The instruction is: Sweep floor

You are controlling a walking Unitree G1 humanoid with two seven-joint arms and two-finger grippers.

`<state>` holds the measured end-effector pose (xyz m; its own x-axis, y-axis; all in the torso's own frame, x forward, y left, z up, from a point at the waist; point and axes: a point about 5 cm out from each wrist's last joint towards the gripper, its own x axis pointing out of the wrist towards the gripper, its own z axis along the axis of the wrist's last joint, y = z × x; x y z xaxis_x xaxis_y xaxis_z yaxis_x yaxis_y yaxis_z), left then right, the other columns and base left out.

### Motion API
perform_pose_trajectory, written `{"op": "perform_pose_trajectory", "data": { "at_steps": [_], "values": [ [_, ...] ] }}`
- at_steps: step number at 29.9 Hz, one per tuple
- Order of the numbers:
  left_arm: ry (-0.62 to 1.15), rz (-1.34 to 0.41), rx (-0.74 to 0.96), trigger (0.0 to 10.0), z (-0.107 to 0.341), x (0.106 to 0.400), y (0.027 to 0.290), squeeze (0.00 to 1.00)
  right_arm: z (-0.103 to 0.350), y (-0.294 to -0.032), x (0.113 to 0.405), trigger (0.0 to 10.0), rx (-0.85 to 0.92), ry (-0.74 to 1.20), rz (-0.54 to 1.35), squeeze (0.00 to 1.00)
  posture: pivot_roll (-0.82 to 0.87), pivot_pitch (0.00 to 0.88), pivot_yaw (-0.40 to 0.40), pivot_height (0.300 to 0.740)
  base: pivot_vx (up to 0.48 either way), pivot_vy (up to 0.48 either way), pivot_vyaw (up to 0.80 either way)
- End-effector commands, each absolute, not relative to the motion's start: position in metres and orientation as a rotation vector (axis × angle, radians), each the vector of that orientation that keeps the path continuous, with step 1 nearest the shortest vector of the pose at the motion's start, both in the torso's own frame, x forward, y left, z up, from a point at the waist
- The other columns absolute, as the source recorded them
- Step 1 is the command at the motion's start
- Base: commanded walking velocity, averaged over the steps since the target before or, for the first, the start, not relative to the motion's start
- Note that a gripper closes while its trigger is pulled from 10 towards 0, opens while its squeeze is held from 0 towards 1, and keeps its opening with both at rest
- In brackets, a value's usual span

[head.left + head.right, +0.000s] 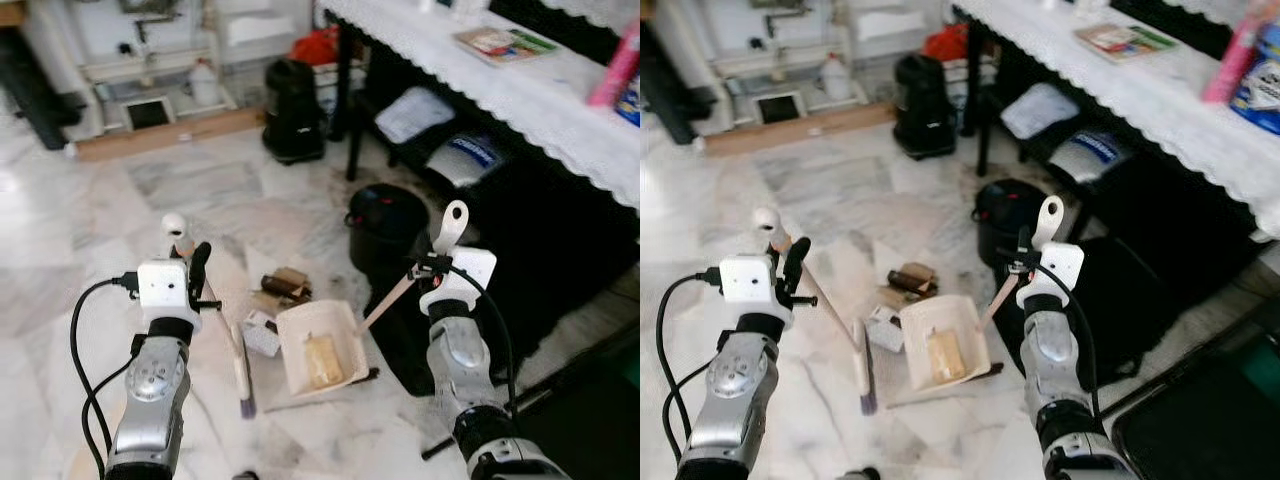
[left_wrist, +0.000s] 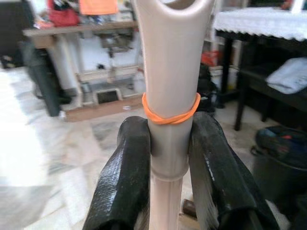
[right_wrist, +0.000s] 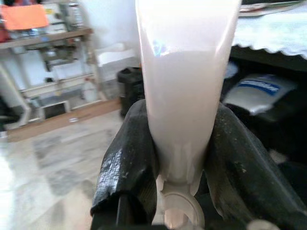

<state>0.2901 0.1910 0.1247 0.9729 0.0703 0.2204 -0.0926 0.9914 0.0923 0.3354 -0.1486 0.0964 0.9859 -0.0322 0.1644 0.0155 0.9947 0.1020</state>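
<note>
Both grippers clamped — left gripper on broom handle, right gripper on dustpan handle. Dustpan sits just beside broom head; we'd sweep the brown scraps beyond its rim inward, pan held flat.

The pale marble floor carries a cream dustpan lying between the two grippers, down in front of them. A broom head rests just below the left gripper. Crumpled litter lies beyond the dustpan; a black bin stands near the right gripper.
</note>
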Motion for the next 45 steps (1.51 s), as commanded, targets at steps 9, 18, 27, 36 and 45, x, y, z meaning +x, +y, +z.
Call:
{"op": "perform_pose_trajectory", "data": {
  "at_steps": [9, 18, 27, 36, 45],
  "values": [
    [-0.263, 0.098, 0.109, 10.0, 0.1289, 0.2897, 0.1915, 0.00, 0.1052, -0.1542, 0.3346, 10.0, 0.102, -0.213, -0.040, 0.00, 0.11, 0.032, -0.028, 0.740, 0.000, 0.000, 0.80],
    [-0.262, 0.103, 0.109, 10.0, 0.1282, 0.2902, 0.1911, 0.00, 0.1066, -0.1544, 0.3358, 10.0, 0.103, -0.209, -0.040, 0.00, 0.12, 0.044, -0.031, 0.740, 0.000, 0.000, 0.80],
    [-0.256, 0.124, 0.080, 10.0, 0.1279, 0.2914, 0.1937, 0.00, 0.1087, -0.1551, 0.3380, 10.0, 0.106, -0.207, -0.048, 0.00, 0.11, 0.071, -0.028, 0.740, 0.000, 0.000, 0.80],
    [-0.253, 0.120, 0.092, 10.0, 0.1285, 0.2933, 0.1949, 0.00, 0.1091, -0.1542, 0.3394, 10.0, 0.110, -0.199, -0.054, 0.00, 0.12, 0.089, -0.023, 0.740, 0.000, 0.000, 0.80],
    [-0.241, 0.123, 0.093, 10.0, 0.1267, 0.2936, 0.1944, 0.00, 0.1081, -0.1542, 0.3398, 10.0, 0.110, -0.189, -0.054, 0.00, 0.12, 0.100, -0.024, 0.740, 0.000, 0.000, 0.80]
  ]
}}
